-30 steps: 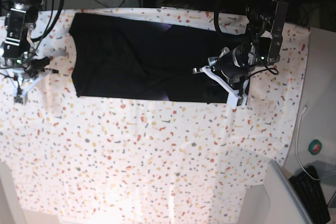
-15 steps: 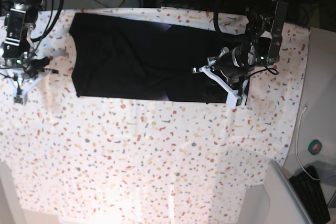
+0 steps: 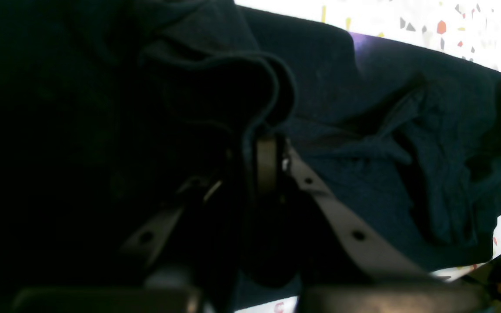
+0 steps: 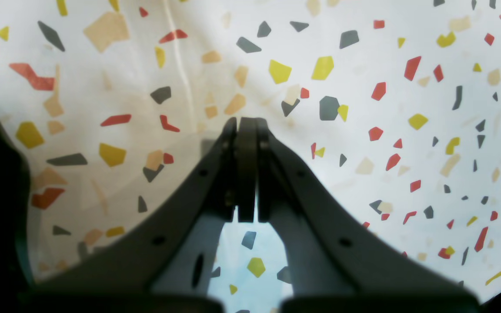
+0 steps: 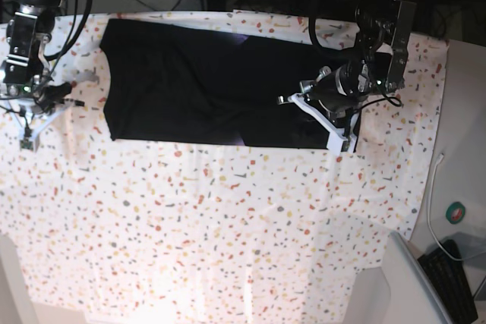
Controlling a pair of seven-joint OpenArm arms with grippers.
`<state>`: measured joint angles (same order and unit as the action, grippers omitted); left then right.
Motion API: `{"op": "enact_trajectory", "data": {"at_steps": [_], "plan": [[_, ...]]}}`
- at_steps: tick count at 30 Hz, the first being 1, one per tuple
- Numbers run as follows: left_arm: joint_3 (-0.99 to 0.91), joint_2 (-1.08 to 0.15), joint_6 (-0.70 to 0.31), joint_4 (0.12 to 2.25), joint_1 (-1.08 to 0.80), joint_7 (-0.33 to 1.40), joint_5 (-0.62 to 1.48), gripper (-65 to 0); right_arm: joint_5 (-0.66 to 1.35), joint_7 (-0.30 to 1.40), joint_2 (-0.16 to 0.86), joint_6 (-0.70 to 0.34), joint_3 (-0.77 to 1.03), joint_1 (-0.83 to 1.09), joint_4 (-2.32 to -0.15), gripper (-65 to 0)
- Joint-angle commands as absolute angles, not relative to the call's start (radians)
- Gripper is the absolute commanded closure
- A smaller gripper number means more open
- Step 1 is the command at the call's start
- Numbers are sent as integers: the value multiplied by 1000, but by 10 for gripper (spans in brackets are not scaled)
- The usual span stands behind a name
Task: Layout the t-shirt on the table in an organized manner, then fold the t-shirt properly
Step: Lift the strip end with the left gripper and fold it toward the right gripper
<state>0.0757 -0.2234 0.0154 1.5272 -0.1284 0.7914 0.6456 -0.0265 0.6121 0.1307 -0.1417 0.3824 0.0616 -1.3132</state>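
Left wrist view: your left claw (image 3: 255,152) is pinching a fold of the t-shirt (image 3: 407,152), fingers nearly together.

Right wrist view: your right claw (image 4: 247,126) is pressed together, holding nothing, over the bare table (image 4: 407,65).

Base view: the t-shirt (image 5: 190,89) lies along the table's (image 5: 228,225) far edge; the left arm reaches down to its right end, and the right arm hangs by the left edge.
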Motion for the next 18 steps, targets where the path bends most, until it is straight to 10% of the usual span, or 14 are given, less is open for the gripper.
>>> {"op": "enact_trajectory", "data": {"at_steps": [1, 18], "plan": [[76, -232, 8, 1549, -119, 783, 661, 0, -27, 593, 143, -142, 387, 47, -1326, 0], [62, -229, 8, 1554, -113, 874, 661, 0, -27, 593, 143, -142, 386, 45, -1326, 0]]}}
